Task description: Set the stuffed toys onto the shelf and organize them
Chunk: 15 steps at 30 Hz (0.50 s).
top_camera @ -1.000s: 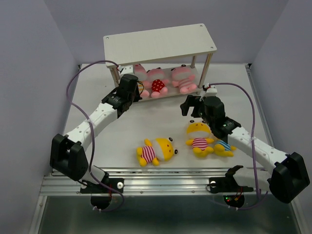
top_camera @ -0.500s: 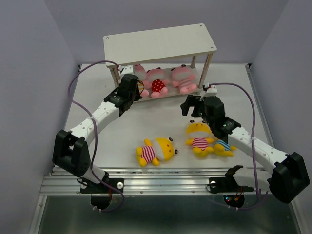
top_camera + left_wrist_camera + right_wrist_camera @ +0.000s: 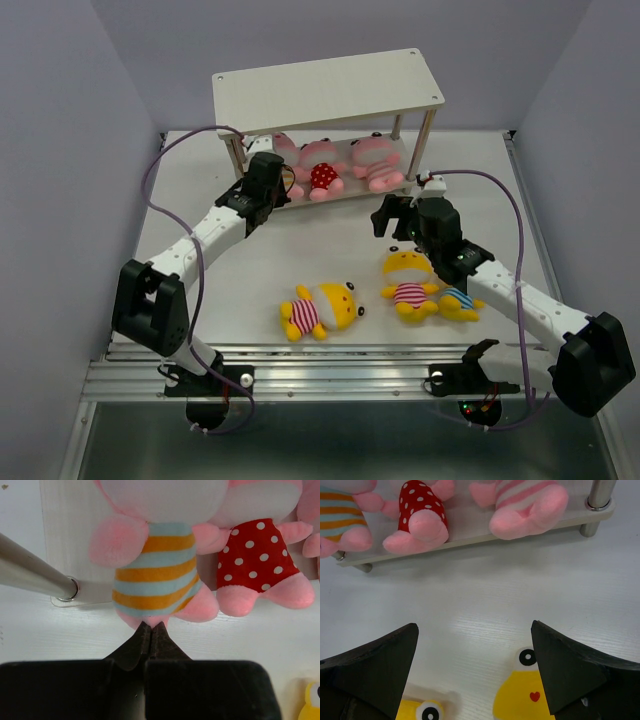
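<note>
The left pincer (image 3: 151, 630), shut, pinches the striped pink toy (image 3: 155, 575) by its lower edge, likely seating it on the shelf's lower board (image 3: 65, 510); the right pincer (image 3: 474, 626) gapes empty above a yellow toy (image 3: 517, 705).

High rear overview; two close wrist views toward shelf (image 3: 325, 85)

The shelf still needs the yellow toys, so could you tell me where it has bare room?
The top board is bare from edge to edge. The lower board is crowded: the orange-striped pink toy, polka-dot pink toy and pink-striped toy sit side by side along it. The table strip in front is also bare.
</note>
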Each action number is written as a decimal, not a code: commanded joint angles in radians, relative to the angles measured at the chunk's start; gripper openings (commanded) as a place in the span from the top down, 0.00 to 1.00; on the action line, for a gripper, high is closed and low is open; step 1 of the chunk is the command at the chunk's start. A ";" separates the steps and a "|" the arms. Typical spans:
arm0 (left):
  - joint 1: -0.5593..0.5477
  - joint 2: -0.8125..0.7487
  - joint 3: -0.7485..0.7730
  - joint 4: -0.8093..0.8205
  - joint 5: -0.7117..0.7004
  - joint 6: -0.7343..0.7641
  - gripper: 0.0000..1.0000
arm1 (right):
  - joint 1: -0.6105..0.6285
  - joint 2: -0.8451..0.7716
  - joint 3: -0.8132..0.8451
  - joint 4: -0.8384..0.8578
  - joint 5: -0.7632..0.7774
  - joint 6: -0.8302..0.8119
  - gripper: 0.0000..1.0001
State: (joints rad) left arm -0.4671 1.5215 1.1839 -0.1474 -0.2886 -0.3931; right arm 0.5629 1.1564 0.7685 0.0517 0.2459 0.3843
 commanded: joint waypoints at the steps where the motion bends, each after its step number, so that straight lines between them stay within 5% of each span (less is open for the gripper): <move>1: 0.008 0.011 -0.009 0.049 -0.004 0.013 1.00 | -0.006 -0.004 0.006 0.017 0.026 -0.013 0.00; 11: 0.028 0.026 -0.012 0.045 0.002 0.003 1.00 | -0.006 -0.008 0.005 0.017 0.024 -0.013 0.00; 15: 0.035 0.032 -0.013 0.043 0.003 0.005 0.91 | -0.006 -0.009 0.006 0.017 0.021 -0.013 0.00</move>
State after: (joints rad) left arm -0.4423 1.5585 1.1839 -0.1459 -0.2798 -0.3935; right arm 0.5629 1.1564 0.7685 0.0517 0.2481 0.3840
